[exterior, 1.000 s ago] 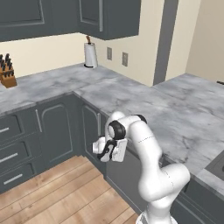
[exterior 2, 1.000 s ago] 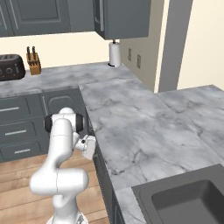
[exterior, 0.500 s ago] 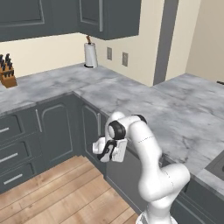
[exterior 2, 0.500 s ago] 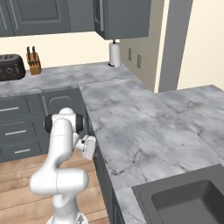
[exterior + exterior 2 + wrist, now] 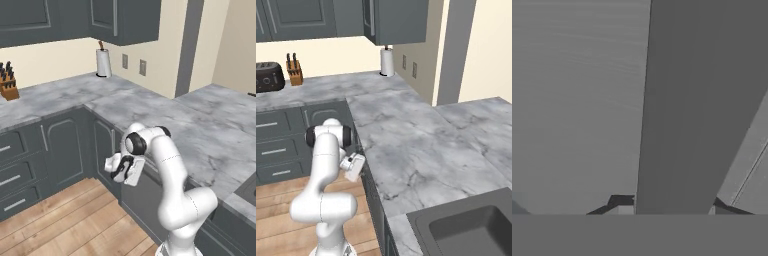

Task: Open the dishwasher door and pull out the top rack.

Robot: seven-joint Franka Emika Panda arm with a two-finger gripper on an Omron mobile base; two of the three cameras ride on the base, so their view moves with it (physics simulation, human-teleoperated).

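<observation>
The dishwasher door (image 5: 145,200) is a dark grey panel under the counter, standing shut; in the right base view the door (image 5: 372,195) is seen nearly edge-on. My gripper (image 5: 133,171) presses up against its top edge just under the counter lip, and from the other side the gripper (image 5: 360,167) sits at the same spot. In the hand view the door's bar handle (image 5: 697,100) runs lengthwise between my fingertips (image 5: 623,204), which touch it on both sides; the gripper (image 5: 671,207) is shut on it. The door face (image 5: 577,100) lies behind. The top rack is hidden behind the door.
Drawer fronts (image 5: 15,175) and panelled cabinet doors (image 5: 62,150) line the left run. A knife block (image 5: 7,82), a paper towel roll (image 5: 103,62) and a toaster (image 5: 268,77) stand on the counter. A sink (image 5: 471,232) lies at the near right. Wooden floor (image 5: 65,220) stretches below.
The jaws have closed in onto the door's bar handle. The arm has moved a little, the gripper tilting, and the door has stayed where it was.
</observation>
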